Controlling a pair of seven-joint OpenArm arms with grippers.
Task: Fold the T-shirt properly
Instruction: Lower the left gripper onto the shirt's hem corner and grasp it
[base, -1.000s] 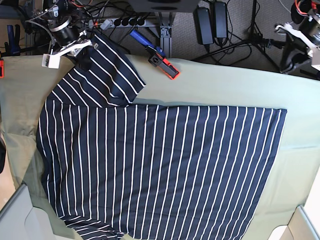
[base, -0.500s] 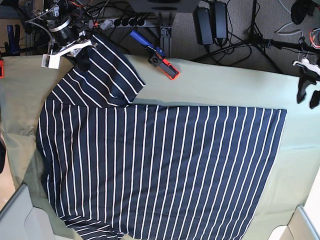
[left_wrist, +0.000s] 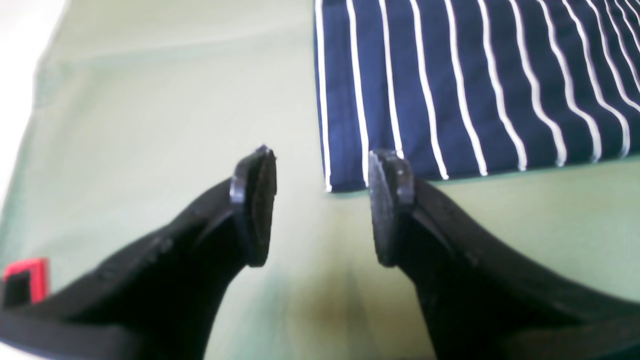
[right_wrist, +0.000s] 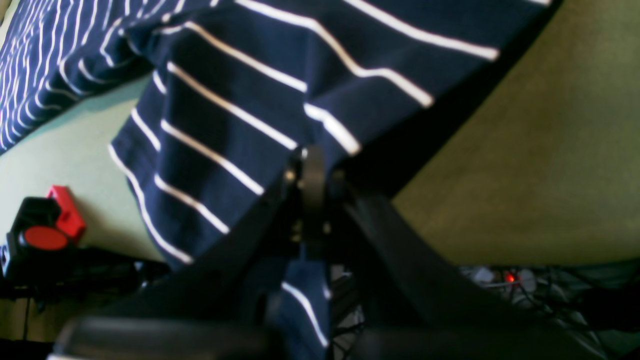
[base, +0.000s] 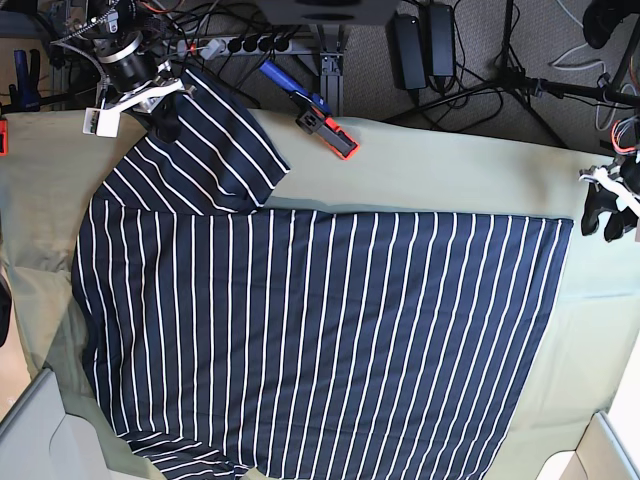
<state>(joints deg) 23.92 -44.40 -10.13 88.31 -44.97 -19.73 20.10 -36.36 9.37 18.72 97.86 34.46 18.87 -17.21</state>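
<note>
Olive table cloth (base: 450, 170) bears the T-shirt (base: 320, 340), right pincer (right_wrist: 312, 165) clamping its sleeve.

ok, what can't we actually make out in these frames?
- Base view: T-shirt near side, cut off by the frame edge.
- Right wrist view: fabric inside the right end effector, hidden by its closed fingers; foreground blurred.
- Left wrist view: table cloth under the left end effector, blocked by its fingers.
</note>
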